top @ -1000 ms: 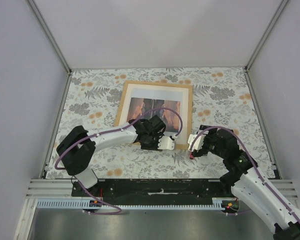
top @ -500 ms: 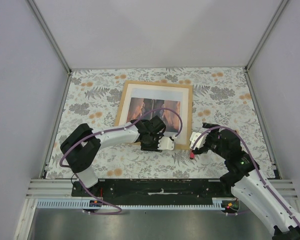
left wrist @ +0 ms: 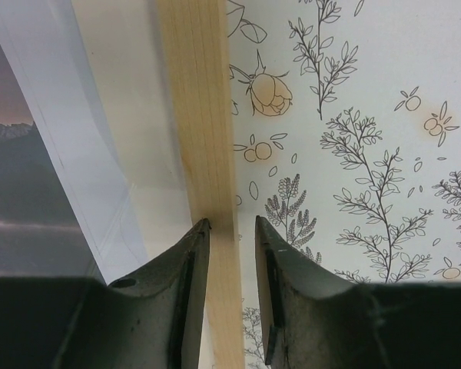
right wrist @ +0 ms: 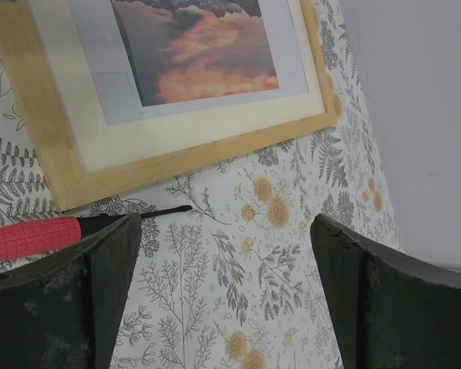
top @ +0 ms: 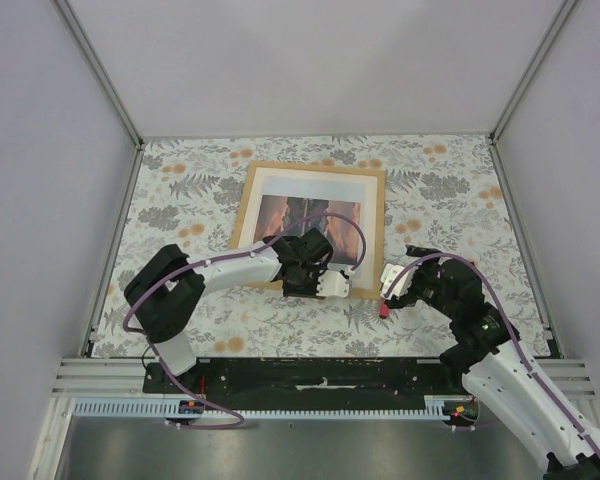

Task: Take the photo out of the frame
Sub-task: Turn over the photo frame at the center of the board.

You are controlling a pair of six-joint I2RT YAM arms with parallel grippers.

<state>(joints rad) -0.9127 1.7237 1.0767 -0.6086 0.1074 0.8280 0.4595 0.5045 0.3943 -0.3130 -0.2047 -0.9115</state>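
Observation:
The frame (top: pixel 241 212) lies face up on the table's middle, with the photo (top: pixel 292 214) showing through a cream mat (top: pixel 315 184). My left gripper (top: pixel 329 285) is at the middle of the frame's near edge. In the left wrist view its jaws (left wrist: pixel 230 223) stand narrowly apart astride the tan wooden strip (left wrist: pixel 200 115); a gap shows beside the right finger. The photo (left wrist: pixel 15 192) is at the left there. My right gripper (top: pixel 389 288) is wide open and empty over the cloth, just right of the frame's near right corner. It (right wrist: pixel 227 223) looks onto the frame (right wrist: pixel 54 146) and the photo (right wrist: pixel 200 54).
A red-handled screwdriver (top: pixel 384 309) lies on the floral cloth beside my right gripper; in the right wrist view it (right wrist: pixel 31 237) lies by the left finger. Grey walls close in the table (top: pixel 460 190) on three sides. A metal rail runs along the near edge.
My right gripper has risen a little, still by the frame corner. My left arm has shifted slightly; its gripper stays at the frame's near edge.

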